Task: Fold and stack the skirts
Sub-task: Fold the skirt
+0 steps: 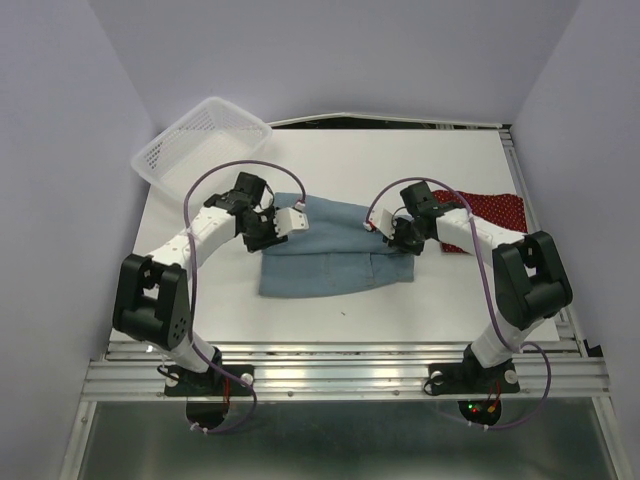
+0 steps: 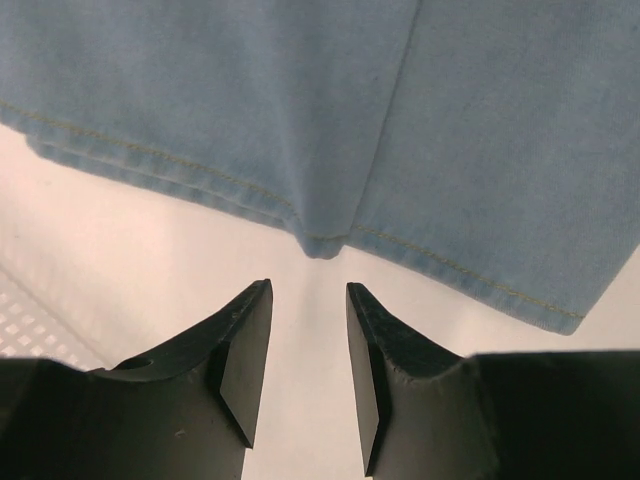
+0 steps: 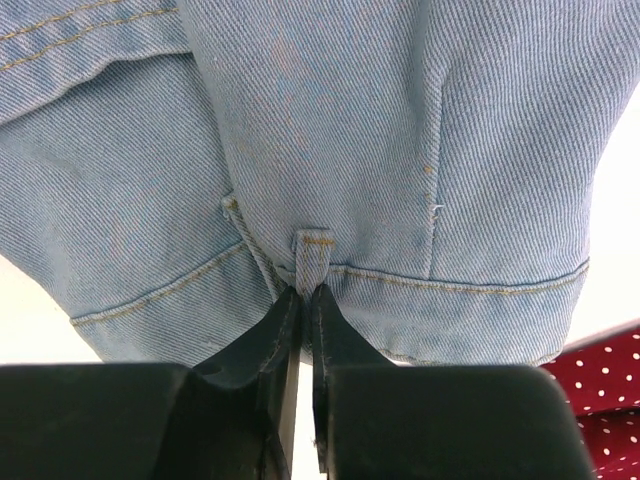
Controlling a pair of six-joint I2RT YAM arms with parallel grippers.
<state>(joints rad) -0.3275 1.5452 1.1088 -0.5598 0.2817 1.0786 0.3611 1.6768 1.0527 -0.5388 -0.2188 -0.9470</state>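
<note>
The light blue denim skirt (image 1: 335, 255) lies folded in the middle of the table. My right gripper (image 1: 394, 232) is shut on its waistband at a belt loop (image 3: 316, 258), at the skirt's right edge. My left gripper (image 1: 283, 226) is open and empty just off the skirt's left hem (image 2: 322, 242), with bare table between its fingers (image 2: 245, 350). The dark red skirt with white dots (image 1: 490, 212) lies at the right, partly under my right arm; a corner of it shows in the right wrist view (image 3: 600, 380).
A white plastic mesh basket (image 1: 200, 145) stands tilted at the back left corner of the table. The table (image 1: 330, 310) has a metal rail along its near edge.
</note>
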